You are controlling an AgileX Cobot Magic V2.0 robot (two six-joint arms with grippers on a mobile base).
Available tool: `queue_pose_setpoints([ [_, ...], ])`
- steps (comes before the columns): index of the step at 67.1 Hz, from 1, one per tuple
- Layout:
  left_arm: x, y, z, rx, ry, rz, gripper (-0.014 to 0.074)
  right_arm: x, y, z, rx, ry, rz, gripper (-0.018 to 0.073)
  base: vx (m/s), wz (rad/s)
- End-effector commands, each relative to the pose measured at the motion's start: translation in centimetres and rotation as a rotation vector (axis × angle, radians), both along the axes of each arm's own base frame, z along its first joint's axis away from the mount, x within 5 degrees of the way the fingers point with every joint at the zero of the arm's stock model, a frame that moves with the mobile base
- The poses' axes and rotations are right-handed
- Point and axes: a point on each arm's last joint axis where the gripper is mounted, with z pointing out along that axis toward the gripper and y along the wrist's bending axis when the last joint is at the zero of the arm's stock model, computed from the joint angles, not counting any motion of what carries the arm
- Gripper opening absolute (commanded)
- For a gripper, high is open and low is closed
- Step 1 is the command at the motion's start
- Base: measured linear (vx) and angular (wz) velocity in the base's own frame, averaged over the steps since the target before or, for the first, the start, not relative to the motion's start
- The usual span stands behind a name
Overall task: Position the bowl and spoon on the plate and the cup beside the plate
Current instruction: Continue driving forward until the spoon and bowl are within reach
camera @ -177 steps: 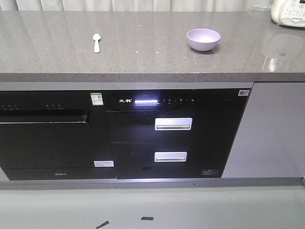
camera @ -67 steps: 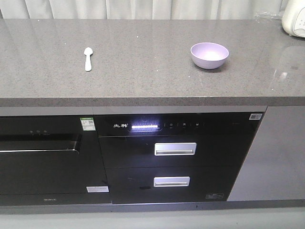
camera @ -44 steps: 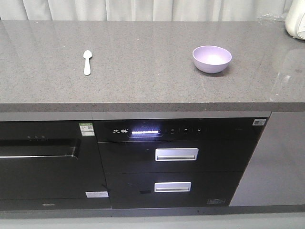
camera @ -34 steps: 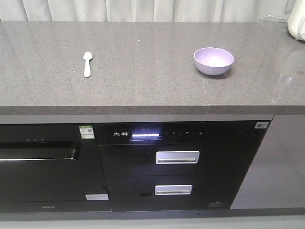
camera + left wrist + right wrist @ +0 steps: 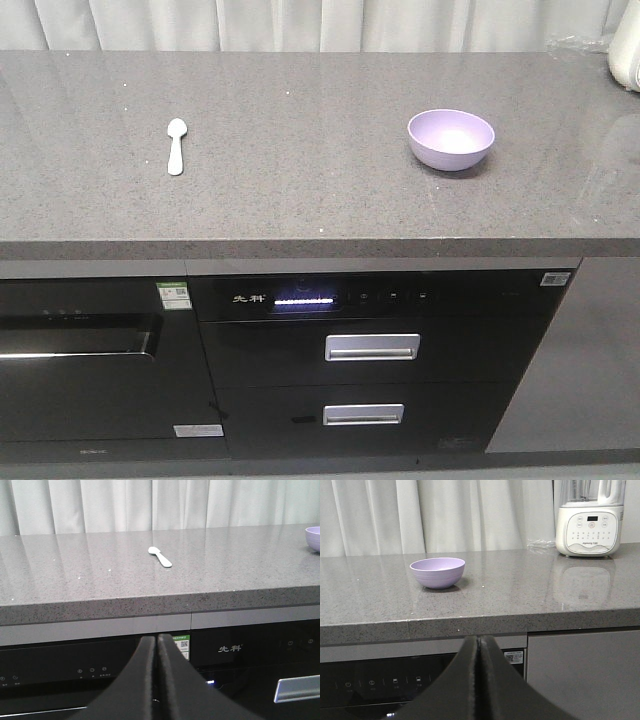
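Grey speckled surface [image 5: 320,200] spanning frame, white curtain [image 5: 320,25] hanging behind. Spoon [image 5: 176,144] lying upper left, bowl [image 5: 451,138] sitting upper right, well apart. White blender [image 5: 590,522] standing far right. Left tool [image 5: 156,645] and right tool [image 5: 479,647] both pressed together, pointing at cabinet front.

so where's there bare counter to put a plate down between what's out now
The widest free patch is the grey counter between the spoon on the left and the bowl on the right. There is also bare surface left of the spoon and along the front edge. The far right is tighter: a white appliance stands past the bowl.
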Motion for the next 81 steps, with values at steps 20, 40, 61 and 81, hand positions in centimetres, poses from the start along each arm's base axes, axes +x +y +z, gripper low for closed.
queue_pose_setpoints([
  [20, -0.10, -0.09, 1.01, -0.010, -0.095, -0.009, -0.0006, -0.08, 0.04, 0.60, -0.014, -0.081, 0.001, -0.0003, 0.06, -0.02],
  [40, -0.10, -0.09, 1.01, -0.010, -0.095, -0.009, -0.0006, -0.08, 0.04, 0.60, -0.014, -0.081, 0.001, -0.0003, 0.05, -0.01],
  [61, -0.10, -0.09, 1.01, -0.010, -0.095, -0.009, -0.0006, -0.08, 0.04, 0.60, -0.014, -0.081, 0.001, -0.0003, 0.06, -0.01],
  [81, -0.10, -0.09, 1.01, -0.010, -0.095, -0.009, -0.0006, -0.08, 0.04, 0.60, -0.014, -0.081, 0.001, -0.0003, 0.07, -0.02],
])
